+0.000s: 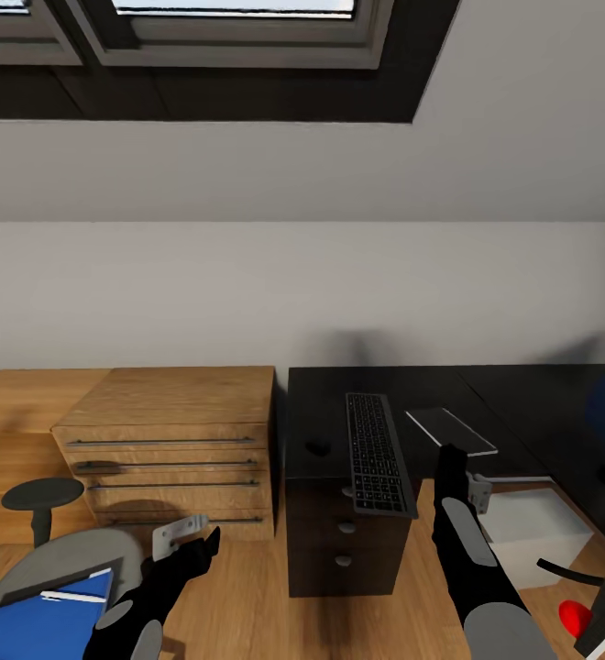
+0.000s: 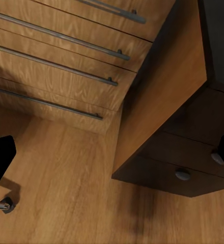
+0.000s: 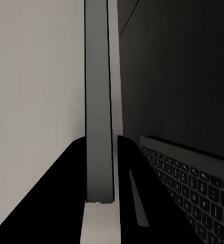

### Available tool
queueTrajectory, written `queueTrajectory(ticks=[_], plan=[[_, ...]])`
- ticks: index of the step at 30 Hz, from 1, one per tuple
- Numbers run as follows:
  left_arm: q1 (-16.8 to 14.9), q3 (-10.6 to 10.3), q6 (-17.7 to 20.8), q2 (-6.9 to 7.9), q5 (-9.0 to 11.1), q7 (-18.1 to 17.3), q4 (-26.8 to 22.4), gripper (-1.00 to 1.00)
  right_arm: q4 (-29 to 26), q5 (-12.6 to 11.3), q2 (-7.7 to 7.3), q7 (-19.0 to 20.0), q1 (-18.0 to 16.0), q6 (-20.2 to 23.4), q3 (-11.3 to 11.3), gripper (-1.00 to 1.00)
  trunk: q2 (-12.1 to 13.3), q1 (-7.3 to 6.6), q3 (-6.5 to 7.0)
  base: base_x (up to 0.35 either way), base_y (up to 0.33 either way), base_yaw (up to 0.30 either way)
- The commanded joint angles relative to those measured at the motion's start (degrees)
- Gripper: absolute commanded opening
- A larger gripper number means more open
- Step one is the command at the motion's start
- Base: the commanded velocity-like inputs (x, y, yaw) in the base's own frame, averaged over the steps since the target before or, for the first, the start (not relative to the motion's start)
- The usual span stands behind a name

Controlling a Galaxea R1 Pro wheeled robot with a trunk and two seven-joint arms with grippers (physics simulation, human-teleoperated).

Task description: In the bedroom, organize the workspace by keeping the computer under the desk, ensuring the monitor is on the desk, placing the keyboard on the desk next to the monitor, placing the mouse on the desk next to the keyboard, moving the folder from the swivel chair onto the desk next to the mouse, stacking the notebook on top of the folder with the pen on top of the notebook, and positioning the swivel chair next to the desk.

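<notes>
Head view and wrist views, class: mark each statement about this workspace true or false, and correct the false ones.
1. The keyboard lies on the black desk. True.
2. The blue folder lies on the desk. False: it rests on the swivel chair.
3. The mouse sits on the desk, left of the keyboard. True.
4. The wooden dresser stands to the right of the desk. False: it stands to its left.
5. The right gripper has its fingers on either side of a thin grey panel. True.
</notes>
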Motion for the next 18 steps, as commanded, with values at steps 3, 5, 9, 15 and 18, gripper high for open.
queueTrajectory(ticks=[3,5,9,15,18], plan=[[0.0,-0.1,0.2,0.01,0.6,0.5,-0.1,1.0,0.0,-0.7,0.07,0.4,0.0,-0.1,-0.1,-1.0,0.0,0.0,-0.07,0.0,0.0,0.0],[0.0,-0.1,0.2,0.01,0.6,0.5,-0.1,1.0,0.0,-0.7,0.06,0.4,0.0,-0.1,-0.1,-1.0,0.0,0.0,-0.07,0.0,0.0,0.0],[0.0,-0.1,0.2,0.01,0.6,0.5,-0.1,1.0,0.0,-0.7,0.04,0.4,0.0,-0.1,-0.1,-1.0,0.0,0.0,-0.07,0.0,0.0,0.0],[0.0,-0.1,0.2,0.01,0.6,0.5,-0.1,1.0,0.0,-0.6,0.03,0.4,0.0,-0.1,-0.1,-1.0,0.0,0.0,-0.07,0.0,0.0,0.0],[0.0,-0.1,0.2,0.01,0.6,0.5,-0.1,1.0,0.0,-0.6,0.03,0.5,0.0,-0.1,-0.1,-1.0,0.0,0.0,-0.07,0.0,0.0,0.0]])
